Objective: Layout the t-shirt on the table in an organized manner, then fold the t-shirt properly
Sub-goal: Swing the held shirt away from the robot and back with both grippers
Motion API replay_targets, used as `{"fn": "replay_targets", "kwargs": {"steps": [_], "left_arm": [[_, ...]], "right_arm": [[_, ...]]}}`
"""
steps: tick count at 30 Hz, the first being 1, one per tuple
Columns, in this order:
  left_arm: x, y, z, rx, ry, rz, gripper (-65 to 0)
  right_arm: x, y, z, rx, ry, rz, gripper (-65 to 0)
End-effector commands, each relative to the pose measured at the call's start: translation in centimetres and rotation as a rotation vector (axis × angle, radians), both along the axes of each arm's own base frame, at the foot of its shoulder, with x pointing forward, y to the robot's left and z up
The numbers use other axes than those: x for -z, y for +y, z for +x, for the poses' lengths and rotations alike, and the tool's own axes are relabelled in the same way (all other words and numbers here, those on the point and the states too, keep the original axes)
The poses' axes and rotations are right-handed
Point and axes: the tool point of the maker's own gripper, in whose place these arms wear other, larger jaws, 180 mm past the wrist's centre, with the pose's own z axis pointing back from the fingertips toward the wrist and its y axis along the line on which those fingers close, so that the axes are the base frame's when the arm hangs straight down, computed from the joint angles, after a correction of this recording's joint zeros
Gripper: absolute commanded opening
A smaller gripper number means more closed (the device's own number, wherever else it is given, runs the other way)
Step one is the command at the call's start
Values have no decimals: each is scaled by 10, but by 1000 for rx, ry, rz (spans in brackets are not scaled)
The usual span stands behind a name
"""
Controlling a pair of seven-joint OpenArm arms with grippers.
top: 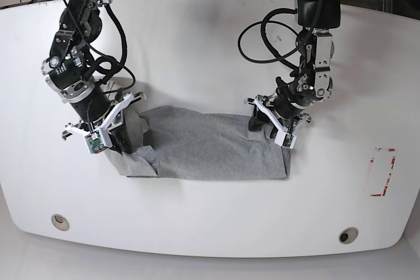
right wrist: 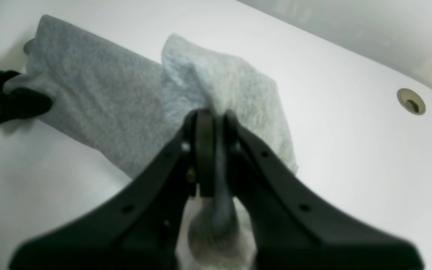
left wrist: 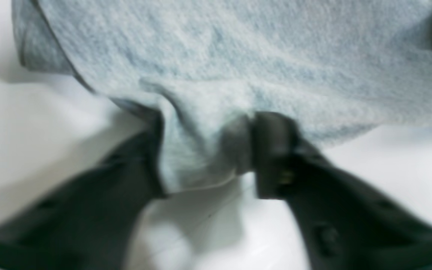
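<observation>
The grey t-shirt (top: 210, 149) lies on the white table (top: 197, 44) as a long folded band. On the base view's left, my right gripper (top: 126, 129) is shut on that end of the band. The right wrist view shows its fingers (right wrist: 204, 150) pinching a raised fold of the t-shirt (right wrist: 99, 101). At the band's other end my left gripper (top: 270, 126) is down on the cloth. In the left wrist view a bunch of the t-shirt (left wrist: 238, 56) fills the gap of the left gripper (left wrist: 208, 150), touching both fingers. That gripper (right wrist: 13, 101) also shows at the far left of the right wrist view.
Two round grommets (top: 60, 221) (top: 348, 235) sit near the table's front edge, and one grommet (right wrist: 411, 101) shows in the right wrist view. A red tape rectangle (top: 382, 172) marks the table at the right. Cables hang from both arms.
</observation>
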Motion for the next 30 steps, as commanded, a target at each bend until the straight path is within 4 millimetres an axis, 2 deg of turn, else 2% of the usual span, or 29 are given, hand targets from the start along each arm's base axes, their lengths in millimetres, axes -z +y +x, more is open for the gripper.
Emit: {"fn": "replay_targets", "kwargs": {"steps": [1,6,8,18,25,30], "left_arm": [[6,-1,-1,17,36,19,-504],[11,2,-2,15,46,22,-618],[3,3,1,10,24,21,-650],[-63,20,6,-35,-174,37,-650],[-105,42,5,-31,-299,111,-650],[-148,67,5,-111,-411,134,-650]], "right_arm": [[-19,1,5,-9,-69,14,-647],[-19,1,5,-9,-69,14,-647],[-19,1,5,-9,-69,14,-647],[-20,1,5,-10,-73,11,-647],[-36,0,15,-9,-117,3,-647],[-54,-1,25,-7,-166,3,-647]]}}
